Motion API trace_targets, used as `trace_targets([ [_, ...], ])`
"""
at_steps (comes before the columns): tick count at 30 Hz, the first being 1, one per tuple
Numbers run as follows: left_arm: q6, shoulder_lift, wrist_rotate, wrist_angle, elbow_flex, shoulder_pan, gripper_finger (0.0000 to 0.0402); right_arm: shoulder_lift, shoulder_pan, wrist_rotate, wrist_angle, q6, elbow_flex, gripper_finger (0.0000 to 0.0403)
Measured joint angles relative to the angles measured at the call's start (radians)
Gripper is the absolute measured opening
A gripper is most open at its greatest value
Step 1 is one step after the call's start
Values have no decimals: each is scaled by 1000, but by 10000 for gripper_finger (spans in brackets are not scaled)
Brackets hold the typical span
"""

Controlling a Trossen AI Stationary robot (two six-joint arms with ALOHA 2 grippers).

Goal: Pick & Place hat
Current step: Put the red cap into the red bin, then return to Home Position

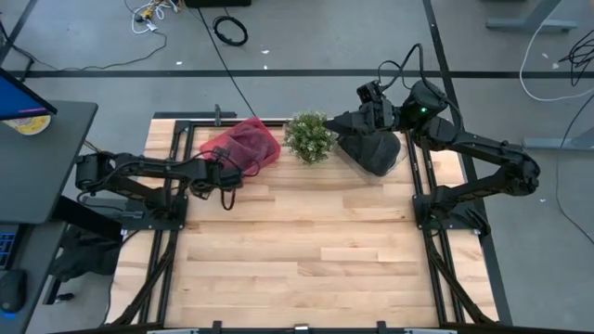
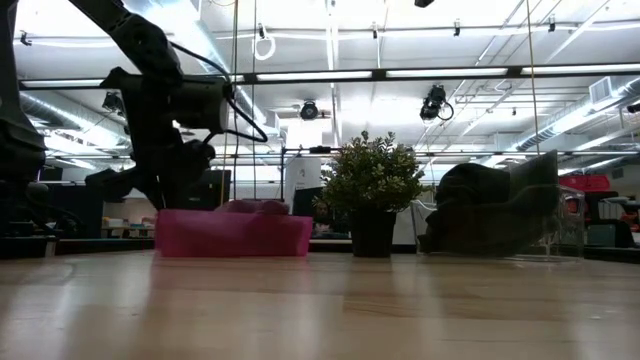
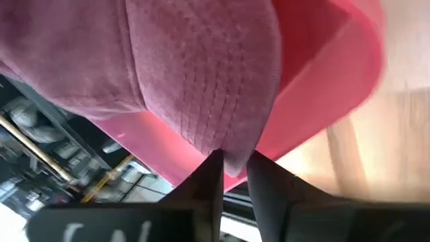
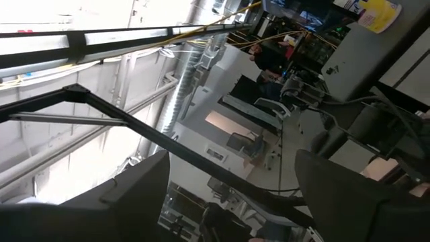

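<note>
- At the table's eleven o'clock, the red hat is pinched at its edge by the left gripper, fingers barely parted.
- The right gripper, wide open and empty, is held near one o'clock, well apart from the hat.

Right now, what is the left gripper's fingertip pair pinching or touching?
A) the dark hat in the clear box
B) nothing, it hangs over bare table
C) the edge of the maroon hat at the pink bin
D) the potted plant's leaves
C: in the left wrist view the left gripper has its tips at the edge of the maroon hat, with the pink bin right behind it.
</note>
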Motion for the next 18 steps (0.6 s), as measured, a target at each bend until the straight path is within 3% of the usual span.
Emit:
trace_targets([
  [6,-97,0,56,-39,46,0,126,0,-1,0,1,0,0,323],
  [14,-204,-8,88,-221,176,1,231,0,-1,0,2,-13,0,323],
  [18,-271,-10,67,-305,263,1,264,0,-1,-4,2,-21,0,323],
])
